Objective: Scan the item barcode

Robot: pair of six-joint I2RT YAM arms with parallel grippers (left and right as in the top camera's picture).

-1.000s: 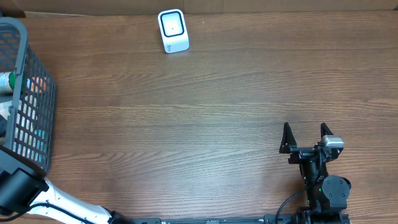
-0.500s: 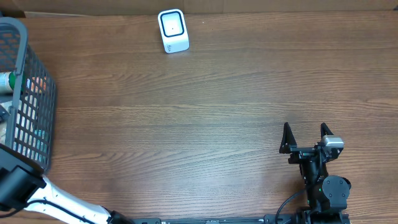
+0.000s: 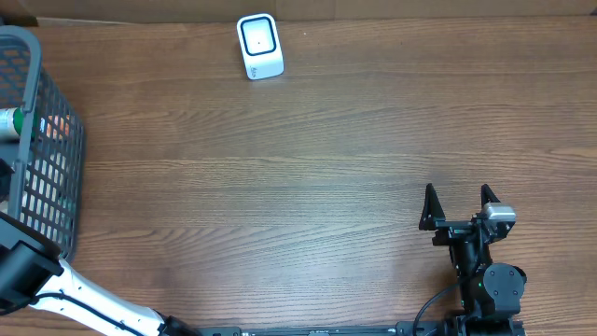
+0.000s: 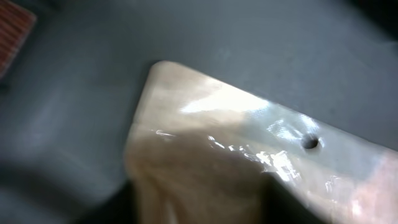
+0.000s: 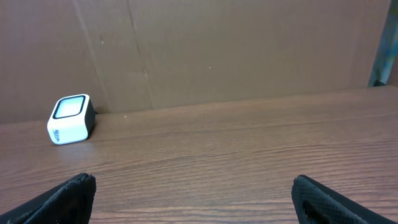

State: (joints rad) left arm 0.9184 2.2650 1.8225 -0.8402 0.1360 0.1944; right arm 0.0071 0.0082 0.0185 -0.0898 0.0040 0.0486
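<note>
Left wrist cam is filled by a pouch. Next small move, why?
Probably close the left jaws firmly on the glossy pouch before any lift: it fills the blurred left wrist view, apparently inside the basket, a grip isn't confirmed, and the scanner sits far across the table.

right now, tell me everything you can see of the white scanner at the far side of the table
The scanner is a small white box with rounded corners, seemingly smooth plastic. Its face holds a pale window framed by a dark rounded outline, and the right wrist view shows a dark side panel. A small mark sits below the window, too small to read. It stands on the wooden table close to the brown cardboard wall, with nothing else touching it.
</note>
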